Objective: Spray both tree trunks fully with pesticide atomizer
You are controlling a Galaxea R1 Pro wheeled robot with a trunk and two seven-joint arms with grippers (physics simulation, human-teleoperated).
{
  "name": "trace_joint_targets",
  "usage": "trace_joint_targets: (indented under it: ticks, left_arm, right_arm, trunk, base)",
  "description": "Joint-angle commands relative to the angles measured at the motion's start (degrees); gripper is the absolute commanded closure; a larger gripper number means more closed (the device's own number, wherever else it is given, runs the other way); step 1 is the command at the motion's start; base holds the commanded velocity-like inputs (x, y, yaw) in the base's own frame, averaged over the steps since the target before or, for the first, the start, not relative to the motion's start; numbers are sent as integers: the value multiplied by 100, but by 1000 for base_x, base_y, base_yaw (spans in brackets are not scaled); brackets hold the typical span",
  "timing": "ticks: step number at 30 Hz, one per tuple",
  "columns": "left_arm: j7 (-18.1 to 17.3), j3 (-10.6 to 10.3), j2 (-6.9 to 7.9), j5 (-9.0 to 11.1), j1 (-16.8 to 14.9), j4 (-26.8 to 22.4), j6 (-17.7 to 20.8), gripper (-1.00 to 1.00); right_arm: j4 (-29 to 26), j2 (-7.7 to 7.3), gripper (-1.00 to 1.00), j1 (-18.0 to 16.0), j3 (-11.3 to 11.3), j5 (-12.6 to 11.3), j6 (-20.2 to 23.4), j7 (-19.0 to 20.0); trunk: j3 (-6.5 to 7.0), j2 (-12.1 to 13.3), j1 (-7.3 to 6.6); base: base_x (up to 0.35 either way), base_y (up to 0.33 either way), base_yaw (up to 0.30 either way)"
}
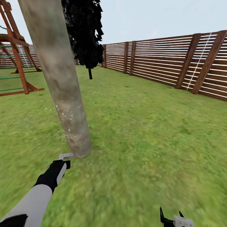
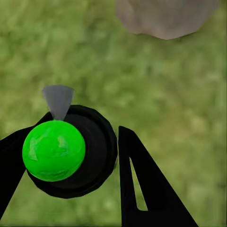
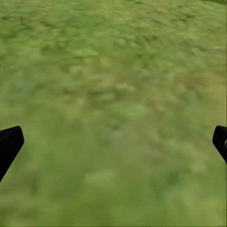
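Observation:
A thick pale grey-beige tree trunk point(image 1: 58, 75) leans up from the grass, with fine whitish pesticide specks point(image 1: 64, 114) on its lower part. My left gripper point(image 1: 63, 163) is stretched out to the trunk's base and is shut on the pesticide atomizer point(image 2: 71, 151), a black round body with a bright green cap. Its grey nozzle point(image 1: 66, 155) points at the trunk base point(image 2: 165, 19). Dark jagged foliage point(image 1: 84, 31) hangs behind the trunk. My right gripper point(image 1: 171, 218) sits low over the lawn, open, its fingertips point(image 3: 9, 142) wide apart with nothing between them.
A brown slatted wooden fence point(image 1: 164, 60) runs along the right and back. A red-brown wooden play frame point(image 1: 15, 50) stands at the far left. Grass lawn point(image 1: 142, 132) spreads out to the right of the trunk.

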Motion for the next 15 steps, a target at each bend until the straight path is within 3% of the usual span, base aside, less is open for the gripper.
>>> trace_joint_targets:
  ticks: [1,5,15]
  left_arm:
    - [-1,0,-4,-4,0,0,0,100]
    - [-2,0,-6,-4,0,0,0,100]
    - [1,0,-6,-4,17,0,0,100]
  right_arm:
    - [0,0,-100,0,0,0,1,0]
    - [0,0,-100,0,0,0,1,0]
    - [-1,0,-100,0,0,0,1,0]
  trunk:
    - [0,0,0]
    - [0,0,0]
    - [0,0,0]
  base:
    - [44,-272,276]
    - [11,-272,220]
    - [0,-273,9]
